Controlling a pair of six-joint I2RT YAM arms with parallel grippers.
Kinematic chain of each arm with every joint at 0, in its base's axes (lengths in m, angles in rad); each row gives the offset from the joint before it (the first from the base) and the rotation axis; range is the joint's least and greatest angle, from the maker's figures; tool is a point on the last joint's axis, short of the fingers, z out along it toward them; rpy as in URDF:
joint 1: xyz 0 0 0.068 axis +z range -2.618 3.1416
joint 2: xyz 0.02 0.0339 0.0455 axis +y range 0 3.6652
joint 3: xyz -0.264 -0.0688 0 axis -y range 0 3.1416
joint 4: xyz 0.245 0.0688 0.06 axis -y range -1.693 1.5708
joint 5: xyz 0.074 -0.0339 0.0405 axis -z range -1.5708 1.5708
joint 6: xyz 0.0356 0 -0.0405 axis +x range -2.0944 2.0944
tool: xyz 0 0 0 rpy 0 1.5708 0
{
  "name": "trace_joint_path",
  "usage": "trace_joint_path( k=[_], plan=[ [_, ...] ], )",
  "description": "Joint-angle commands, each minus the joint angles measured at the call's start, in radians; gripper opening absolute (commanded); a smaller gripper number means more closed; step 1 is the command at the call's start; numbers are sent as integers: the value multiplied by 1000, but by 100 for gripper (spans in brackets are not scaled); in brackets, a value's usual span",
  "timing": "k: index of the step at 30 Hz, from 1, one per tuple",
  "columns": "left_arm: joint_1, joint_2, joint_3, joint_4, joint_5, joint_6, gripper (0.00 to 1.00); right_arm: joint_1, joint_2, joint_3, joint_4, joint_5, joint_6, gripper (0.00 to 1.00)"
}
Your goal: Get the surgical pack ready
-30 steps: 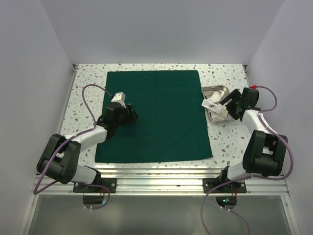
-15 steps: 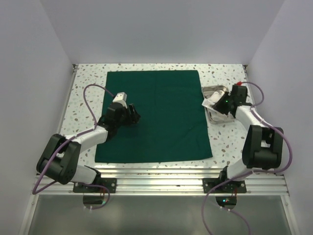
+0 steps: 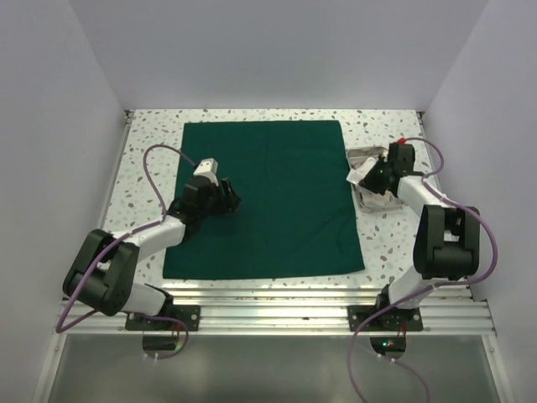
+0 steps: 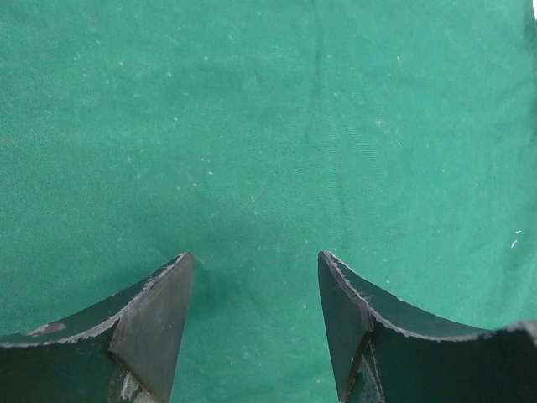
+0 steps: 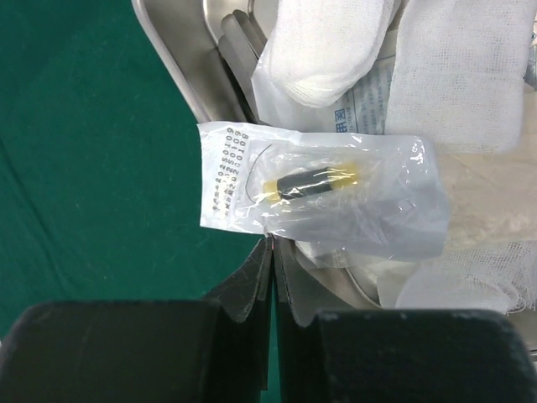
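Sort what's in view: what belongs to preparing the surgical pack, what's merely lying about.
Job: green drape, steel tray, gauze, clear packet by the shut right gripper, left gripper open over the drape.
Merely there: speckled table, aluminium rail.

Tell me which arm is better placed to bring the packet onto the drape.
Right. The right tool is shut by the packet at the tray, beside the drape. The left tool is open over the drape, far from the tray.

**Item positions**

Drape (image 3: 264,197) flat across table (image 3: 151,143) centre, reaching toward front edge. Tray (image 3: 366,154) just beside drape's right edge, nearer far right corner. Gauze (image 5: 470,75) in tray; sealed packet (image 5: 310,197) over tray's left rim, just beyond closed right gripper (image 5: 274,252) tips.
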State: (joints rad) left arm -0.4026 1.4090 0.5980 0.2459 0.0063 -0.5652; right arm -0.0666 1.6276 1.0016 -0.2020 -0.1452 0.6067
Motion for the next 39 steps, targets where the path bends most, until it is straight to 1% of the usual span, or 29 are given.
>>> trace_joint_path(
  k=[1,7,10,14,16,19,21,22,23,27,28,29,30,32,33,35,37,38,39],
  plan=[
    [-7,4,20,38,-17,-1,65,-1,26,31,13,36,-12,6],
    [-7,5,23,35,-22,1,65,-1,83,43,55,48,-2,6],
    [-7,7,22,35,-25,4,65,-10,136,110,46,81,-5,6],
    [-7,10,23,35,-26,4,65,-41,218,212,7,70,-13,8],
    [-7,11,25,33,-26,5,65,-45,227,250,-8,104,-19,9],
    [-7,15,25,32,-22,7,65,-62,238,276,-34,99,-21,10],
    [-7,12,25,33,-19,7,64,-62,215,264,-30,79,-41,15],
    [-8,11,23,33,-19,5,64,-62,162,235,-30,76,-42,18],
    [-8,10,23,33,-17,5,64,-62,131,215,-28,84,-44,24],
    [-13,-7,19,35,-17,4,65,-64,-66,122,-82,146,-45,34],
    [-16,-7,19,33,-19,5,65,-67,-102,82,-92,168,-39,39],
    [-18,-10,19,35,-20,2,65,-68,-176,60,-105,182,-30,50],
    [-19,-12,19,33,-20,2,65,-78,-205,39,-129,212,-1,54],
    [-21,-12,20,33,-17,2,65,-90,-277,-1,-184,283,53,55],
    [-21,-15,19,32,-17,1,65,-94,-300,-11,-247,317,80,64],
    [-25,-18,14,38,-17,-1,64,-96,-340,-34,-298,407,171,87],
    [-30,-18,14,39,-20,-5,64,-95,-347,-41,-365,432,234,88],
    [-31,-13,17,39,-19,-7,64,-96,-339,-38,-411,449,267,87],
    [-31,-10,19,38,-16,-7,64,-96,-330,-38,-418,452,301,84]
  ],
)
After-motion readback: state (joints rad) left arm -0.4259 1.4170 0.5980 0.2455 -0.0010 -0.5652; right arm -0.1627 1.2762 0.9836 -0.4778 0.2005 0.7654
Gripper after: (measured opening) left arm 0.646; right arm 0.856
